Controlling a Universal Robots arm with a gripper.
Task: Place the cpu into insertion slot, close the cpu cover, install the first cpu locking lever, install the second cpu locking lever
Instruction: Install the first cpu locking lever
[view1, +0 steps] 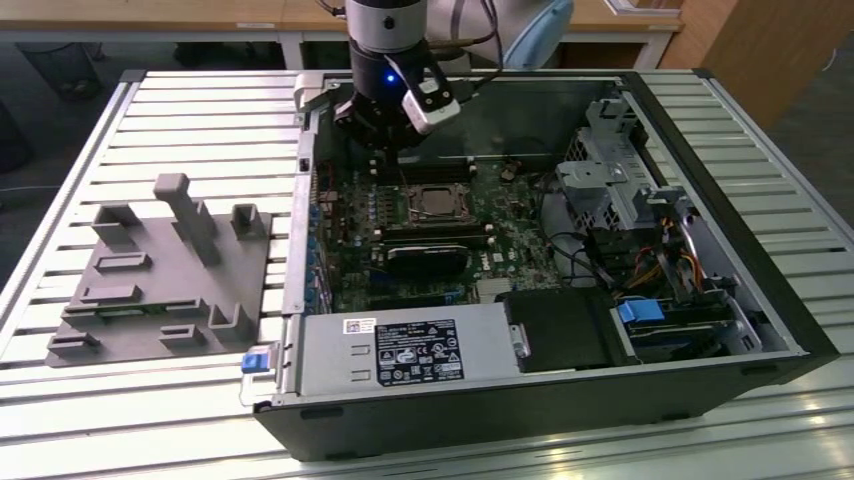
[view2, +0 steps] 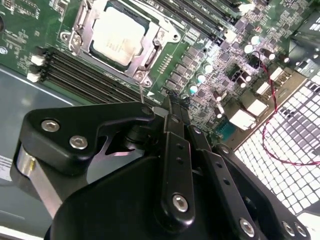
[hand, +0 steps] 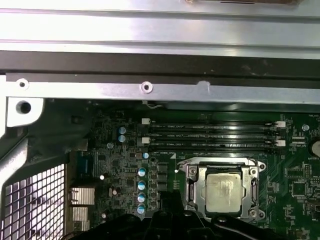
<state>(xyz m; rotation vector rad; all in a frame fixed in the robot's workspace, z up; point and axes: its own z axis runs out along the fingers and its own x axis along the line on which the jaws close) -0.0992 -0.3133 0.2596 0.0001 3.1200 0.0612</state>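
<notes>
Silvery cpu (hand: 223, 194) inside cpu cover (hand: 192, 186) — hand (view2: 172, 104) apart.

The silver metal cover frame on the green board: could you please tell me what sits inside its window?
Inside the silver frame, a flat silvery-grey square chip shows; the socket beneath it is covered.

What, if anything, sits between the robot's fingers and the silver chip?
Nothing visible blocks the way. The gripper hangs above the board close to the cpu; just the low memory slots lie between them.
</notes>
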